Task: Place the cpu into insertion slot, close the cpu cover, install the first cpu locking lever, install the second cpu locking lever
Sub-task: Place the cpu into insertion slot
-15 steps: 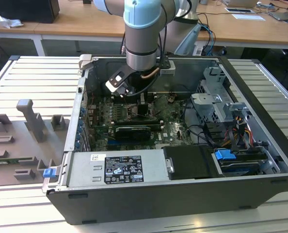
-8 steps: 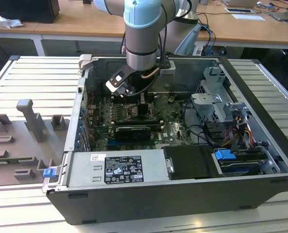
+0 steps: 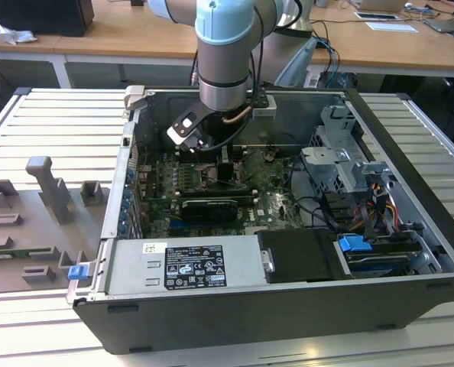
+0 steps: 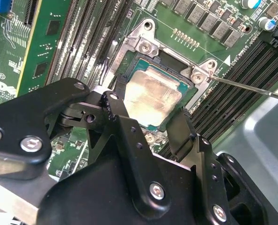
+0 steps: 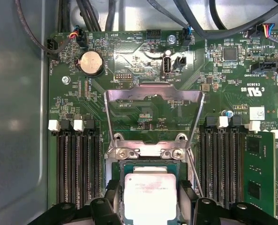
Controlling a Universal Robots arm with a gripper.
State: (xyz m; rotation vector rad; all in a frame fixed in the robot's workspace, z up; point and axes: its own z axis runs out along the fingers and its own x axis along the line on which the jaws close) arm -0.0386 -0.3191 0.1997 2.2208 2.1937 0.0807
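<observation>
**Cpu at the slot: keep it flat**

Exterior view: in the upper middle of the frame the arm reaches down into the open computer case, over the green board.

Second wrist view: the gripper is wide open over the cpu, with its fingers beside two opposite edges. The cpu lies in, or just over, the insertion slot.

First wrist view: the cpu cover stands swung open, clear of the cpu. A thin lever wire lies beside the slot.

To my eye the care needed is to keep the cpu level, square its corners to the slot, and avoid any sideways push on the pins.
</observation>
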